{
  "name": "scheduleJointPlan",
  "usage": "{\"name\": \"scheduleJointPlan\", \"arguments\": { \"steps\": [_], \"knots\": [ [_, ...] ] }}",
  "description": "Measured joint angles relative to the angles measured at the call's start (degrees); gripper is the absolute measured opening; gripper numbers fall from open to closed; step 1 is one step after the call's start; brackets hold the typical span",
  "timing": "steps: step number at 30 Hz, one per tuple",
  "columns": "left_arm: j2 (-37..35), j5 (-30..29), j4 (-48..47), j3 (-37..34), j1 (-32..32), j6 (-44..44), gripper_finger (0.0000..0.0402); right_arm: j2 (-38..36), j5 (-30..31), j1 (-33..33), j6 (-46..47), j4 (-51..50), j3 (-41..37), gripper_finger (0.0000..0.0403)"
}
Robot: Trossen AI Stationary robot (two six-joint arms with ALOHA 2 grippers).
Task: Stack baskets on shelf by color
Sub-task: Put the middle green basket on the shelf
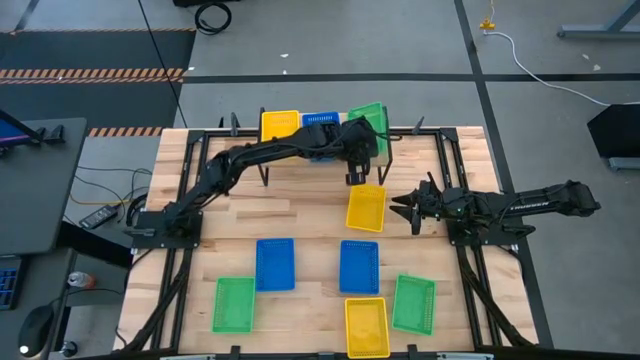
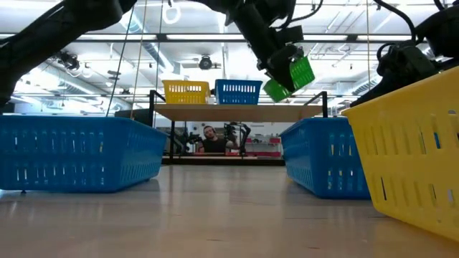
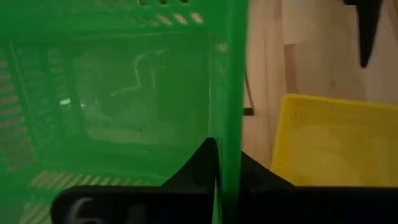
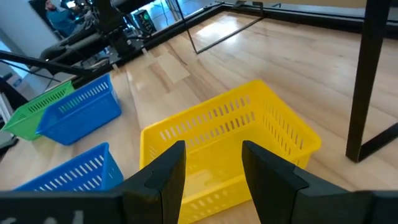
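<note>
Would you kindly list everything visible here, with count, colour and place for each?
Shelf: one, light wood on black legs, table's far edge.
Yellow baskets: three; on shelf, table centre, near edge.
Blue baskets: three; on shelf, two mid-table.
Green baskets: three; one held above shelf's right end, two near the front.
Person: one, in the room behind the table.
Left end effector: shut on green basket's rim.
Right end effector: open, beside centre yellow basket.

baskets (image 1: 364, 207): perforated glossy plastic | shelf (image 2: 237, 112): light wood, black metal legs | table (image 1: 310, 215): slatted wood
</note>
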Motion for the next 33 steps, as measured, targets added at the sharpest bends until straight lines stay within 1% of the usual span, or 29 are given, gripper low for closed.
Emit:
{"name": "scheduleJointPlan", "arguments": {
  "steps": [2,7,13,16,21,28,33],
  "knots": [
    [0.5,0.3,1.8,-0.1,0.1,1.4,0.0013,0.0,0.0,0.0,0.3,0.0,0.0,0.0165],
    [0.8,0.5,1.7,-0.3,0.2,1.7,0.0015,0.0,0.0,0.0,1.1,0.1,0.0,0.0165],
    [0.8,0.4,2.0,-0.3,0.3,1.4,0.0057,0.0,0.0,0.0,2.2,0.2,0.0,0.0165],
    [0.8,-0.5,1.9,-0.3,0.5,1.4,0.0077,0.0,0.0,0.0,2.2,0.2,0.0,0.0165],
    [0.8,-1.2,1.8,-0.3,0.8,1.7,0.0099,0.0,0.0,0.0,2.2,0.2,0.0,0.0165],
    [0.2,-1.2,1.4,0.1,0.0,1.7,0.0105,0.0,0.0,0.0,2.2,0.0,0.0,0.0165],
    [-2.5,-1.1,1.2,0.0,-1.7,3.7,0.0105,0.0,0.0,0.0,2.2,0.0,0.0,0.0165]
  ]
}}
